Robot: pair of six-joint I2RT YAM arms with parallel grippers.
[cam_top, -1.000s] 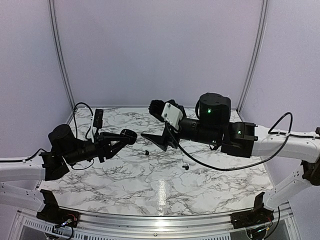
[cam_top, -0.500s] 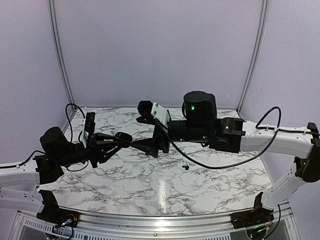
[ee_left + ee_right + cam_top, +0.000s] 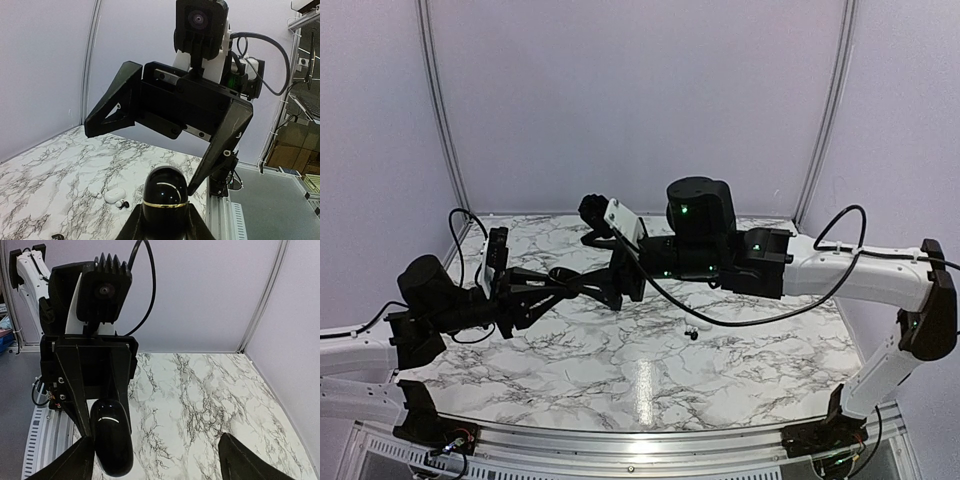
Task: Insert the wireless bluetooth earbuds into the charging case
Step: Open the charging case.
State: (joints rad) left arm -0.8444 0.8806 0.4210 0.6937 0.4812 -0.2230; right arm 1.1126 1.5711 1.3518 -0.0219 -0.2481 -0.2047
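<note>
table (image 3: 650,385): we see two loose earbuds (image 3: 692,335) on it | right hand (image 3: 142,160): wide open, empty, near the case (image 3: 165,197) | left hand (image 3: 165,222): clamped on case, aloft | case: long axis along left fingers, round end toward right hand, apparently closed | earbuds: too small to read heading | we judge none inserted yet

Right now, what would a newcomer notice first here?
The glossy black oval case with a gold seam, held above the white marble table in the left pincer. The right pincer faces it head-on, jaws wide open. Two tiny black rounded earbuds lie on the marble, one right of centre.
</note>
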